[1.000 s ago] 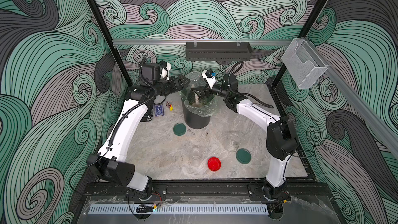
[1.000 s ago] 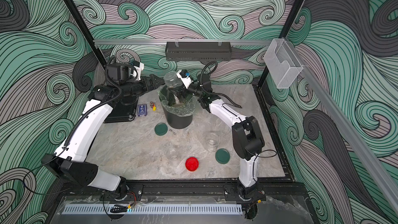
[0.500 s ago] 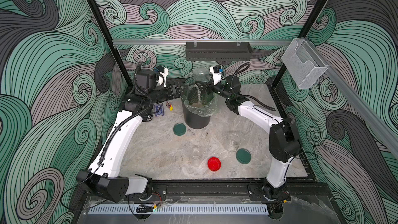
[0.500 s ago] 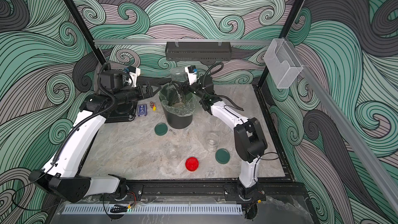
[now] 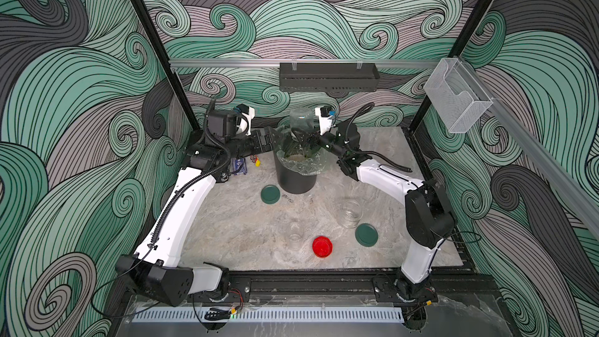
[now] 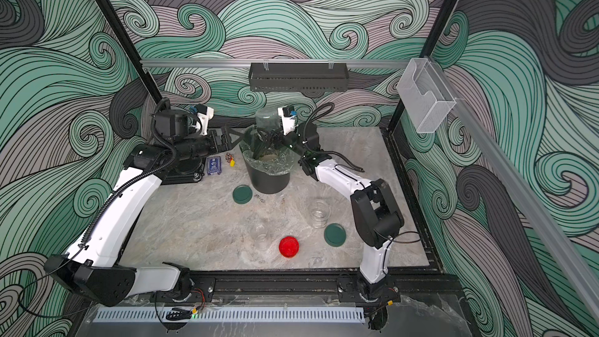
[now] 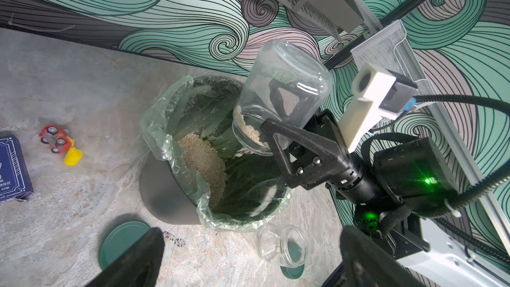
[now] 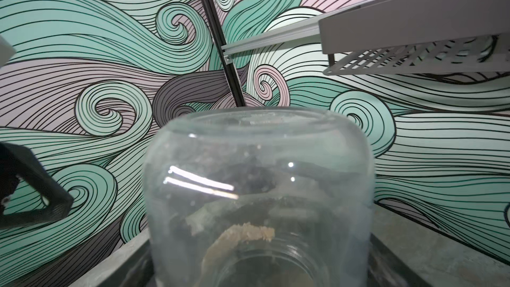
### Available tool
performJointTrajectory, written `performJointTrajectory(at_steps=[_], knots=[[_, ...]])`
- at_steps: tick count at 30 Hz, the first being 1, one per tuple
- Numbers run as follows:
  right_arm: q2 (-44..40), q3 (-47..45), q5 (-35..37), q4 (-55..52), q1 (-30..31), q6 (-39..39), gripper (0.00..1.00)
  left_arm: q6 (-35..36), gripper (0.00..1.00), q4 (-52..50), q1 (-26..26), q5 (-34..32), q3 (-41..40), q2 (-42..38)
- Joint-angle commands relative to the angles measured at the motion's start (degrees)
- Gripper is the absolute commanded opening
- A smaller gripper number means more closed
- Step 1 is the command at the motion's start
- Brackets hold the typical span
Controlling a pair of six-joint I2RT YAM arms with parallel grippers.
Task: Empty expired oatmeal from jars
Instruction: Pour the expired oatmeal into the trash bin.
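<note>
Right claw point(image 7: 278, 114) is clamped on the big jar point(image 7: 287, 78), which is tipped mouth-down right over the black bin point(image 7: 162, 191). Most of the oatmeal point(image 7: 204, 161) sits in the bin's liner, and a bit clings at the jar's neck. Left claw point(image 5: 272, 140) hangs spread wide just beside the bin rim. A wide empty jar point(image 5: 350, 213) and a small jar point(image 5: 295, 231) stand lidless on the counter point(image 5: 246, 222).

in the right wrist view the upturned jar point(image 8: 256, 189) is cut off at its mouth.
</note>
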Motion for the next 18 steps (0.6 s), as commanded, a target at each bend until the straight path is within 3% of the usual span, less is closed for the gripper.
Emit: performJointTrajectory(at_steps=[1, 9, 18], knots=[[0.14, 1.0, -3.54, 15.27, -0.51, -1.78, 0.3, 0.34, 0.99, 1.68, 0.39, 1.11, -0.64, -1.89], [2.77, 3.03, -13.11, 29.42, -2.88, 0.8, 0.29, 1.85, 0.99, 1.27, 0.37, 1.81, -1.06, -3.47], [1.58, -0.66, -4.57, 30.74, -4.42, 14.39, 0.27, 1.87, 0.98, 1.7, 0.37, 1.87, -1.33, -3.98]])
